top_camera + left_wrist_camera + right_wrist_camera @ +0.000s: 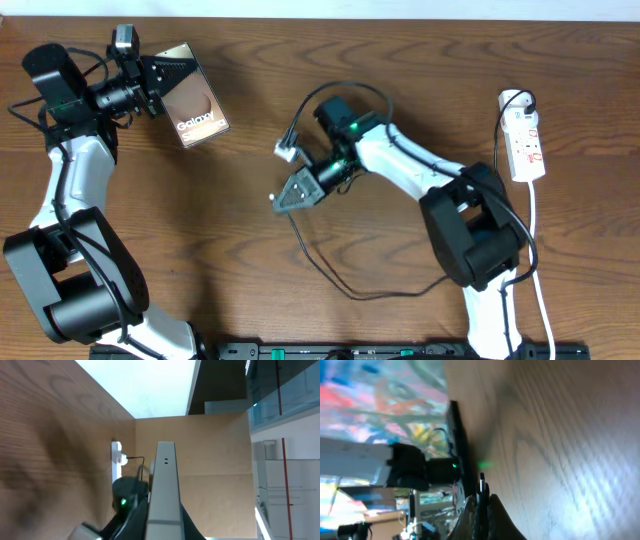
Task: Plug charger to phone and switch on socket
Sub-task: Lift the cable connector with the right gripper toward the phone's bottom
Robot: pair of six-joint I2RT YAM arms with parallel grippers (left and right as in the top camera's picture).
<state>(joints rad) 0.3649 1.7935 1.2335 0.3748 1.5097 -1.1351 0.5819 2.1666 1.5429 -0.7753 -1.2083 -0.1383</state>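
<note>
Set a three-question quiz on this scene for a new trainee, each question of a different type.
1. True or false: the phone lies untouched at the middle of the table.
2. Multiple choice: the socket lies
A. beside the left arm's base
B. on the far side of the right arm from the phone
C. between the two grippers
3. Fill the gap: the right gripper is shut on the ____.

Key
1. False: the left gripper is shut on it, up at the left.
2. B
3. charger
</note>
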